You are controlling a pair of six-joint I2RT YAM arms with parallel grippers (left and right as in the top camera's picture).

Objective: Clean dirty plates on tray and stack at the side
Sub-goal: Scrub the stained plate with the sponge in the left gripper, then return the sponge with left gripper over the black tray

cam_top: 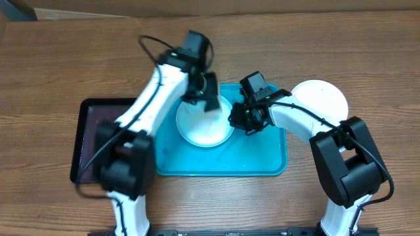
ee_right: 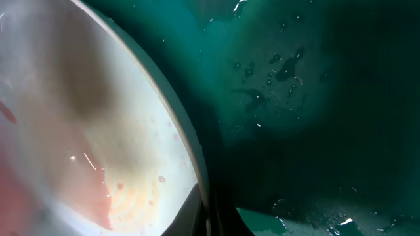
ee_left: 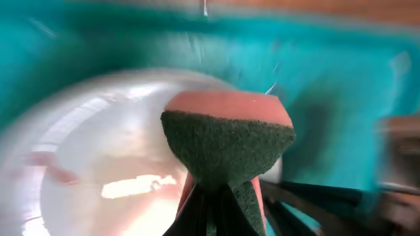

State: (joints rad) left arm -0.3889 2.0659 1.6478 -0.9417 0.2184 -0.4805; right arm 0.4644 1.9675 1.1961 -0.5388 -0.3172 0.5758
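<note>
1. Left claw (ee_left: pixel 214 211): low centre of its own view, clenched on a sponge (ee_left: pixel 226 141). The sponge has a green scouring face and a pink top, and I see it pinched narrow at the bottom.
2. Plate (cam_top: pixel 205 126): white, lies in the tray a little left of its middle. In the left wrist view it fills the lower left, blurred, with a reddish smear near the left edge. The sponge hangs over its right part; I cannot tell whether they touch.
3. Right claw (cam_top: pixel 245 118): at the plate's right rim in the overhead view. In its own view the rim runs down to the bottom centre, beside dark finger parts. It is clenched.
4. Tray (cam_top: pixel 262 160): turquoise, centre of the overhead frame, with water drops on its floor in the right wrist view.
5. Second plate (cam_top: pixel 321 98): white, on the table (cam_top: pixel 65 59) just beyond the tray's upper right corner, partly under the right arm.
6. Black tray (cam_top: pixel 85 141): left of the turquoise one, partly under the left arm.
</note>
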